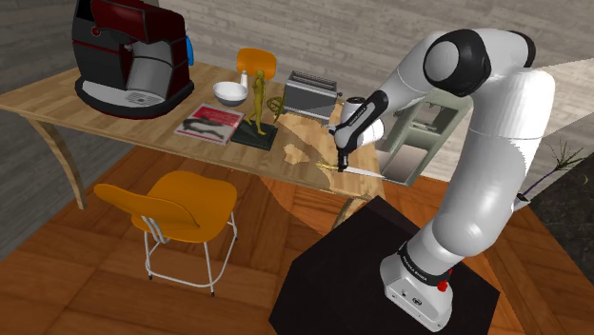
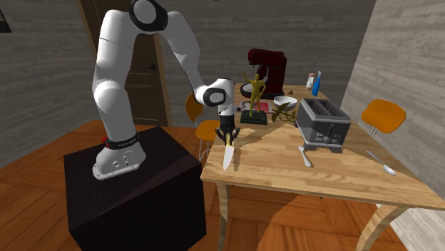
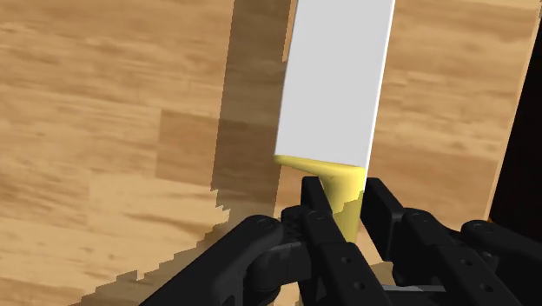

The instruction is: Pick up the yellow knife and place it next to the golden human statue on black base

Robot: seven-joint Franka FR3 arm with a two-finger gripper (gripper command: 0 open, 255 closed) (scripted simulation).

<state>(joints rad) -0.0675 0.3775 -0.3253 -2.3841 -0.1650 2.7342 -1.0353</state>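
Note:
A knife with a yellow handle and a broad pale blade (image 3: 334, 83) is held just above the wooden table (image 1: 57, 100), near the edge closest to the stand (image 2: 227, 157). My gripper (image 3: 343, 209) points down at it, its black fingers (image 3: 317, 209) clasping the yellow handle from both sides. In the shoulder view the gripper (image 1: 341, 162) stands over the knife (image 1: 360, 170). The golden human statue (image 1: 257, 100) stands upright on its black base further along the table, well apart from the gripper (image 2: 227, 140); in the second exterior view the statue (image 2: 253, 96) rises behind it.
A metal toaster (image 1: 311, 93) stands near the statue, with a white bowl (image 1: 230, 92), a magazine (image 1: 210, 123) and a dark red coffee machine (image 1: 133, 52) beyond. Two spoons (image 2: 304, 155) lie by the toaster (image 2: 322, 123). An orange chair (image 1: 181, 205) stands before the table.

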